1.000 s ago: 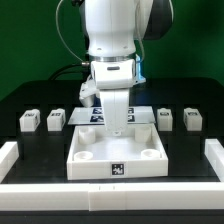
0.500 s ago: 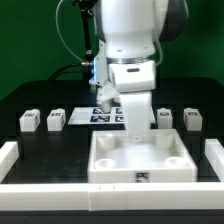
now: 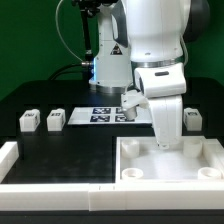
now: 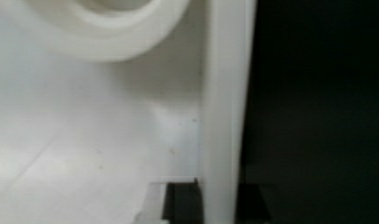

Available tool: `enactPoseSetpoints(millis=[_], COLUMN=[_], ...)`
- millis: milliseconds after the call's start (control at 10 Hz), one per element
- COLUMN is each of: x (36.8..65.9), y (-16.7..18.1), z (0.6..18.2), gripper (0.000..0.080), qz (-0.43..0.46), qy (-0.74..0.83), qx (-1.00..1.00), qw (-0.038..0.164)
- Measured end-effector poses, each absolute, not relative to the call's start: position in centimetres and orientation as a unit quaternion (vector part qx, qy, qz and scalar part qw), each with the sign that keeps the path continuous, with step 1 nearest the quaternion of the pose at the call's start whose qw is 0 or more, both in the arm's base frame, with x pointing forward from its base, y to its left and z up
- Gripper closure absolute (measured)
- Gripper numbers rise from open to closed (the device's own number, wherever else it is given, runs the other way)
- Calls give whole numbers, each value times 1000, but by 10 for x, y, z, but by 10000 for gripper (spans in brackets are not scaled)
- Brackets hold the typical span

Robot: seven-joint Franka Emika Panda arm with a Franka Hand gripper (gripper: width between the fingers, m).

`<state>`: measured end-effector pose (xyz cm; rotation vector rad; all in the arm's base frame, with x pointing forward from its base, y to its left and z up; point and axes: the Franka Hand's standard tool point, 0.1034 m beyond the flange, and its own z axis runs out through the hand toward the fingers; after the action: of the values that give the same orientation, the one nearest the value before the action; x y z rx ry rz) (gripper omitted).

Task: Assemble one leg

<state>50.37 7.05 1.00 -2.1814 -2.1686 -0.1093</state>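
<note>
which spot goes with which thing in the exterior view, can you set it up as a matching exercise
1 tabletop
2 marker board
3 pair of legs
4 single leg

a far middle, lying flat
b exterior view's left
c near, exterior view's right, under the arm
d far, exterior view's right, beside the arm

Pairs: 1-c, 2-a, 3-b, 4-d

1. Your gripper point(image 3: 166, 142) sits at the rear wall of the tabletop point(image 3: 170, 180), toward the exterior view's right.
2. One leg point(image 3: 29, 121) and a second leg point(image 3: 56, 119) stand at the left; a third leg point(image 3: 191, 118) shows at the right.
3. The marker board point(image 3: 100, 113) lies behind.
</note>
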Motion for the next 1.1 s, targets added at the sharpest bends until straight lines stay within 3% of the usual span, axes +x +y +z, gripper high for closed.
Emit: enactPoseSetpoints(millis=[200, 300, 400, 500, 700, 1100], x=[503, 503, 503, 503, 503, 503], y=[70, 70, 70, 70, 70, 69], z=[10, 10, 10, 9, 9, 9], gripper=[739, 680, 680, 473, 195, 152], qz=[-35, -35, -34, -34, -34, -34], qy=[-704, -704, -704, -704, -704, -704], qx=[-709, -709, -709, -709, -709, -709], qw=[33, 33, 33, 33, 33, 33])
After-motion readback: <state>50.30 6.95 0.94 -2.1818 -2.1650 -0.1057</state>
